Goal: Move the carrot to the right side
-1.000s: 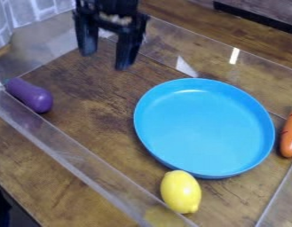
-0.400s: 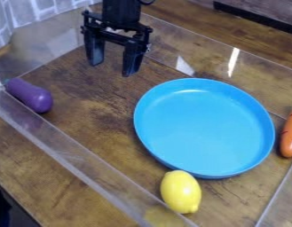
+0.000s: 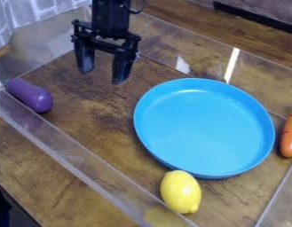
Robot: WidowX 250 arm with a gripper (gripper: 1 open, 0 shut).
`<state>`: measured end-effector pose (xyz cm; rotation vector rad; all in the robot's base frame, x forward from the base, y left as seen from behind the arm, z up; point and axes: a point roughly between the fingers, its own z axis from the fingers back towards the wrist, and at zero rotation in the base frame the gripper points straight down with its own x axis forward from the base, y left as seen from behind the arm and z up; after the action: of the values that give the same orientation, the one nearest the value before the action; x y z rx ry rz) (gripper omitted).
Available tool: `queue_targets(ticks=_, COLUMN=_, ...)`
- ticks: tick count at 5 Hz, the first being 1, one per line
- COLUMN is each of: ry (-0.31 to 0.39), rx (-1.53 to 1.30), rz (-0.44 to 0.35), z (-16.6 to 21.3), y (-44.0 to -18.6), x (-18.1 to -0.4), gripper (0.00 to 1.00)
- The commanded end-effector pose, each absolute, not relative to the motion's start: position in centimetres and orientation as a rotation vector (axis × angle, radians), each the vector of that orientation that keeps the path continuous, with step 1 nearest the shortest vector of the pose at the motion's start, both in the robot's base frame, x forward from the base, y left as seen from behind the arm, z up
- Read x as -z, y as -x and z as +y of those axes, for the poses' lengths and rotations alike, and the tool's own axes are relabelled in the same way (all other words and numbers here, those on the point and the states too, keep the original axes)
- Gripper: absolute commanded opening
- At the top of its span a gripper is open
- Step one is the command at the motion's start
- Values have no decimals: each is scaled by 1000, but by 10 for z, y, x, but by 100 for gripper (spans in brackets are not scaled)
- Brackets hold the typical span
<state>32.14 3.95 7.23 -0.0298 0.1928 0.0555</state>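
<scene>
Two dark fingers of the end effector (image 3: 103, 69) hang spread wide and empty, pointing down near the worktop's (image 3: 82, 124) far left. The purple eggplant (image 3: 29, 96) lies nearest, then the blue plate (image 3: 208, 126). The carrot (image 3: 289, 135) rests at the right edge, well apart, probably the reach ahead.

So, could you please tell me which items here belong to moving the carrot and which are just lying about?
Part of the job: carrot, end effector.
Just lying about: blue plate, lemon, eggplant.
</scene>
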Motion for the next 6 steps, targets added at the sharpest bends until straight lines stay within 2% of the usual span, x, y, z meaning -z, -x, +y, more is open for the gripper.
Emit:
queue_targets(ticks=1, ry=26, rx=1, rz=101, z=54, y=-333, x=-89, gripper=100)
queue_targets(ticks=2, ry=27, rx=75, rz=90, z=60, y=-342, x=-81, gripper=100)
queue_targets(ticks=5, ry=37, rx=43, rz=60, z=43, y=-372, x=-99, gripper=100)
queue_targets(ticks=6, ry=34, rx=68, rz=70, z=45, y=-366, x=-111, gripper=100)
